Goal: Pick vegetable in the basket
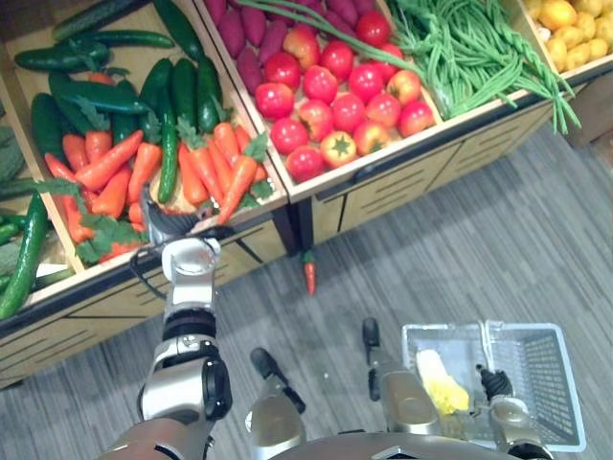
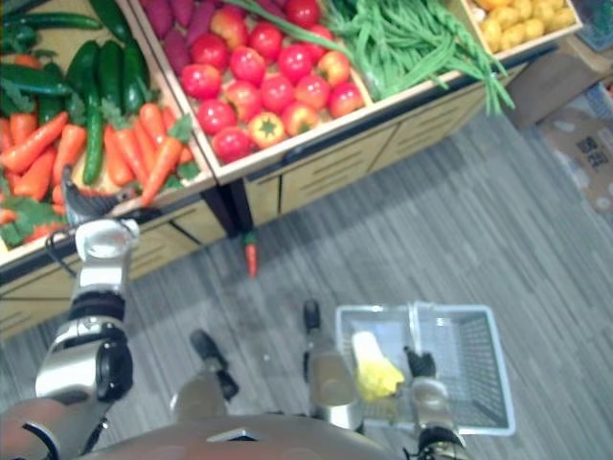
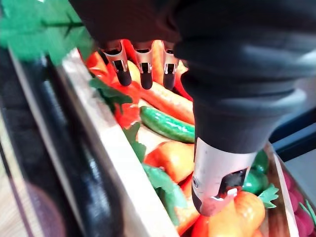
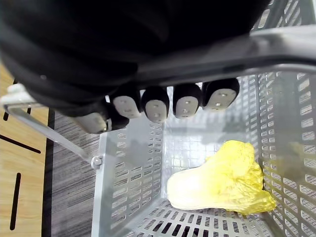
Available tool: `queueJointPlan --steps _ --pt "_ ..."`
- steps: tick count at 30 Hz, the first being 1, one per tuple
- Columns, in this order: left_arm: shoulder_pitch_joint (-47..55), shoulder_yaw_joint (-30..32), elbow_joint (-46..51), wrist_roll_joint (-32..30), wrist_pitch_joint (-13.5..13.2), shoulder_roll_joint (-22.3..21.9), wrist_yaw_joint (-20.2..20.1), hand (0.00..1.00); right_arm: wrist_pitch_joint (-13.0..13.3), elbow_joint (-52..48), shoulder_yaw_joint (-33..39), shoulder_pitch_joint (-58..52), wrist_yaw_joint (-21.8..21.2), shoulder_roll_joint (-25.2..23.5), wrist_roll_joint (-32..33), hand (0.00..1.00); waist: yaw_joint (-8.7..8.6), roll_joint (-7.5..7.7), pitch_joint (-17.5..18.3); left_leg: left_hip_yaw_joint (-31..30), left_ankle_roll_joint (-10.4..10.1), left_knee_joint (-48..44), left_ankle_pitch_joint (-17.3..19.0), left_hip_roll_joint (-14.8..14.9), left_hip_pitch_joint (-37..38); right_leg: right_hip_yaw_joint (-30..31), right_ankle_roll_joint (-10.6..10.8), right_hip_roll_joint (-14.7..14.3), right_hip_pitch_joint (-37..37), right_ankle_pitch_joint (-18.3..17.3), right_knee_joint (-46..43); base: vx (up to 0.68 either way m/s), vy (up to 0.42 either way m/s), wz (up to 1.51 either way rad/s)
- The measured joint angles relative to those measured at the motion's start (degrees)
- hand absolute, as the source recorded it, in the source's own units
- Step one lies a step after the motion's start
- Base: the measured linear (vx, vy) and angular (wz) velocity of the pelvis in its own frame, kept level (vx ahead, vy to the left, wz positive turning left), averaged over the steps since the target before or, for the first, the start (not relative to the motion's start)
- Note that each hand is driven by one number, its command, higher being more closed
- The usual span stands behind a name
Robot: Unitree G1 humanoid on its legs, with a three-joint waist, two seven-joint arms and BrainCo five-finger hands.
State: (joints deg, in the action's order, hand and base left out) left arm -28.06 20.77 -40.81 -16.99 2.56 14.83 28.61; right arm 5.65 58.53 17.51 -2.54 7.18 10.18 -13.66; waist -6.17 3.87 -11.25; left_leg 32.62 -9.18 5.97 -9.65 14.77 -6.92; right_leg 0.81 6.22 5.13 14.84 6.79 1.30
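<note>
Over the front lip of the wooden stand (image 1: 383,187), at the carrot bin: left hand (image 1: 172,224), fingers (image 3: 121,63) straight and pointing down at the carrots (image 1: 113,172), thumb (image 3: 216,180) spread well apart, its tip close over one orange root; nothing held. Little room there: carrots heaped against the pale plank edge, leafy green tops sticking up between, one short cucumber (image 3: 167,124) lying among them near the hand. Smooth tapered orange shapes; long glossy dark cucumbers (image 1: 182,91), slightly curved, at the back of the same bin and in the next one to the left. Wooden dividers between bins. To the right, round shiny red tomatoes (image 1: 335,96), purple sweet potatoes (image 1: 251,43) behind them, then a tangle of thin green beans (image 1: 460,48) spilling over the front edge, then yellow fruit (image 1: 575,29) at the far corner.

Low on the right: right hand (image 1: 491,383) curled tight round the grey handle (image 4: 266,47) of the basket (image 1: 565,383), dark fingertips (image 4: 156,106) wrapped under the bar. Rectangular grey plastic, walls and bottom an open grid. Inside, against one side, a pale yellow crinkly cabbage (image 4: 217,182), with open room beside it across the grid bottom.

Between stand and basket, a wide stretch of grey striped floor (image 1: 479,240), open but for one stray carrot (image 1: 309,275) lying just below the stand's front, by the dark gap between two units.
</note>
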Motion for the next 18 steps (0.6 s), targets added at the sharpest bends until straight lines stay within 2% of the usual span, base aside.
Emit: queueJointPlan --steps 8,12,18 --pt "3.76 -0.02 3.55 0.02 0.26 -2.04 2.52 0.0 -0.01 0.36 0.31 -0.46 1.18 0.31 -0.07 1.0 0.1 -1.56 1.02 -0.1 -0.15 -0.02 0.31 0.03 0.17 -0.19 -0.29 -0.05 -0.46 -0.21 0.4 0.03 -0.014 0.0" --pt "7.1 -0.09 9.85 0.04 0.4 -3.73 4.57 0.0 -0.02 0.37 0.67 -1.31 1.39 0.29 -0.07 1.0 0.15 -1.8 1.29 -0.24 -0.04 -0.03 0.49 0.02 1.6 -0.34 -0.31 -0.04 -1.99 -0.62 0.41 0.04 -0.015 0.01" --pt "9.26 -0.11 13.82 -0.07 -0.06 -3.87 7.42 0.0 -0.02 0.34 0.7 -2.25 1.95 0.55 -1.76 1.0 0.12 -2.8 3.52 -0.23 -0.36 -0.02 1.2 -0.14 2.09 -0.37 -0.05 0.13 -2.4 -1.26 0.37 0.02 -0.007 0.0"
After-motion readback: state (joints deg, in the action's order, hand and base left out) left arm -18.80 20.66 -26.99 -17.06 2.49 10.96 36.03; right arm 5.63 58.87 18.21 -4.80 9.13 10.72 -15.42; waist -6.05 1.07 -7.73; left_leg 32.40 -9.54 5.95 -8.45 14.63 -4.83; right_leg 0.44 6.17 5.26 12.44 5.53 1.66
